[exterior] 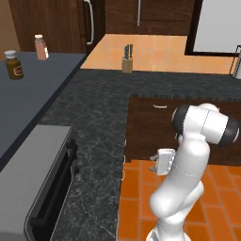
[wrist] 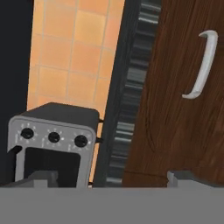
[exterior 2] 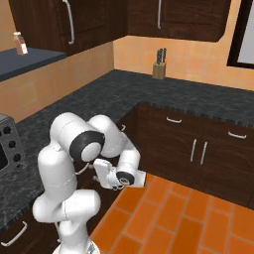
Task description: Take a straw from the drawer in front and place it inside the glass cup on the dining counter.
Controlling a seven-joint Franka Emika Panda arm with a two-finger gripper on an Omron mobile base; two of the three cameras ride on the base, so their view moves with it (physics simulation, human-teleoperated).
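a kitchen: black granite countertop, knife block, toaster oven, wooden cabinets.

The arm is glossy white, built of rounded, swollen links that read as smooth moulded shells; dark charcoal bands ring its joints, most plainly at the big round elbow joint; the hand is a small boxy pale-grey block; the gripper ends in 2 short grey finger tips, squared and blunt.
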